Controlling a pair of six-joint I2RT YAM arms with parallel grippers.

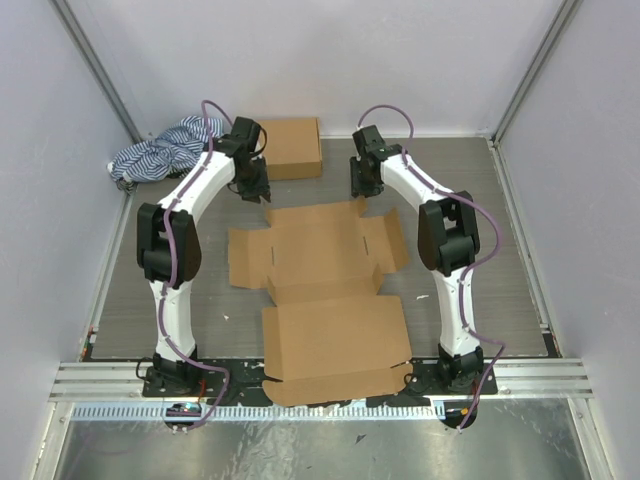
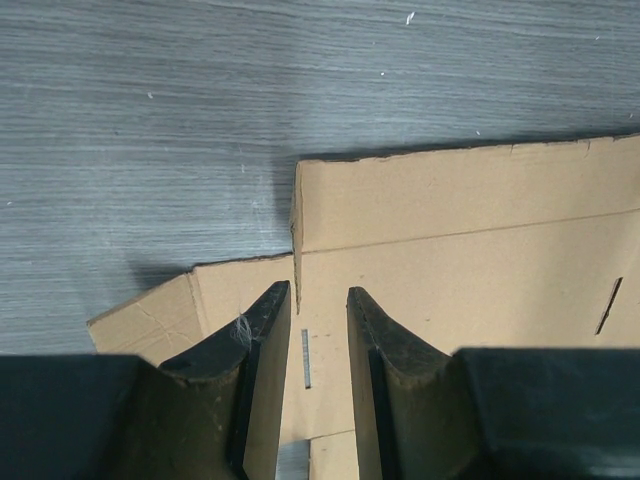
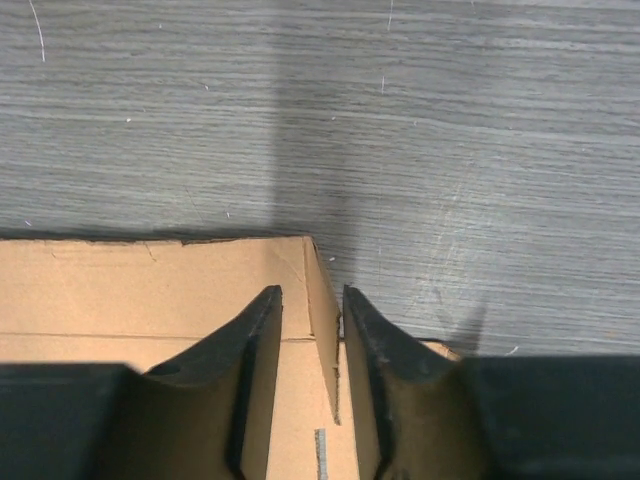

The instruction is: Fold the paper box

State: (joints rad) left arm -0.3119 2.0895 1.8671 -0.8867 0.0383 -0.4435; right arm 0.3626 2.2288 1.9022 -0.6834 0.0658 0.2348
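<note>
A flat brown cardboard box blank lies unfolded in the middle of the table, with its big lid panel reaching the near edge. My left gripper hangs over the blank's far left corner. In the left wrist view its jaws stand a little apart and empty, with a raised corner flap just ahead of them. My right gripper is at the far right corner. In the right wrist view an upright corner flap stands between the slightly parted jaws, close to the right finger and not pinched.
A folded brown box sits at the back centre. A blue-and-white striped cloth lies at the back left. White walls close in the grey wood-grain table on three sides.
</note>
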